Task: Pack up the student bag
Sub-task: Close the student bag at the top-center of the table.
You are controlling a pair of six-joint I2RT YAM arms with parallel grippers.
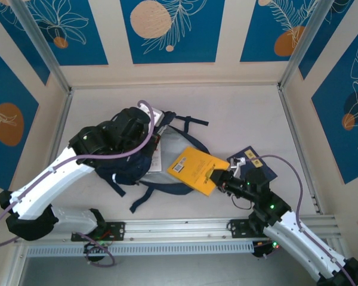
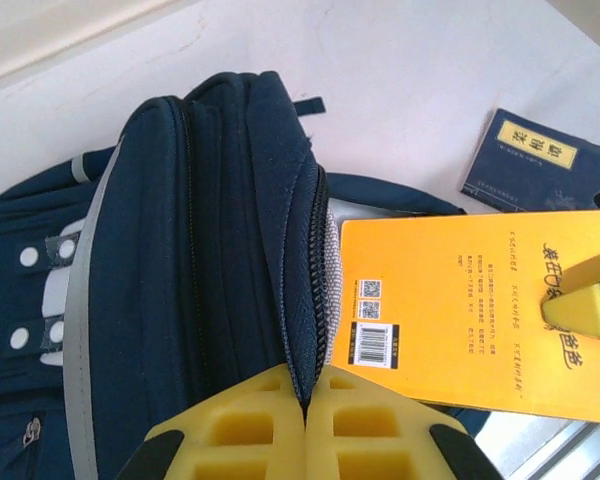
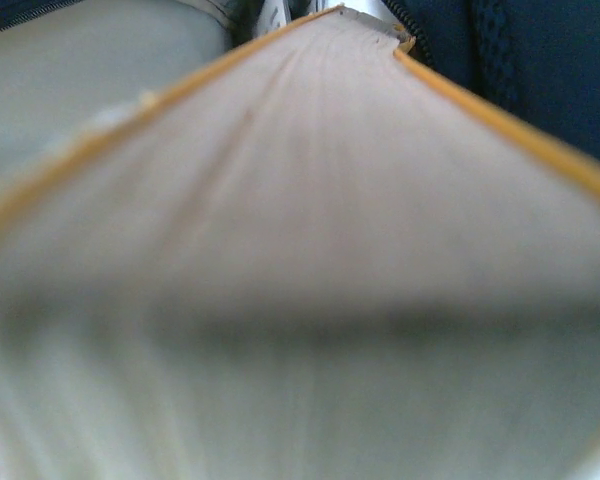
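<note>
The student bag [image 1: 126, 168], dark navy, lies on the table left of centre; its zipper edge and grey trim fill the left wrist view [image 2: 200, 250]. My left gripper [image 1: 156, 136] is shut on the bag's zipper edge, with the yellow fingers [image 2: 370, 435] pinching the fabric [image 2: 305, 395]. A yellow book [image 1: 194, 170] lies tilted beside the bag's opening, its barcode corner at the zipper [image 2: 460, 310]. My right gripper [image 1: 221, 177] is shut on the book's right edge. The book's page edge [image 3: 310, 200] looms blurred in the right wrist view, hiding the fingers, with the bag [image 3: 540, 60] beyond.
A small flat navy booklet [image 1: 255, 165] lies right of the yellow book, close behind the right gripper, and shows again in the left wrist view [image 2: 535, 165]. The bag's dark straps [image 1: 144, 199] trail toward the near rail. Metal frame posts [image 1: 64, 113] border the table.
</note>
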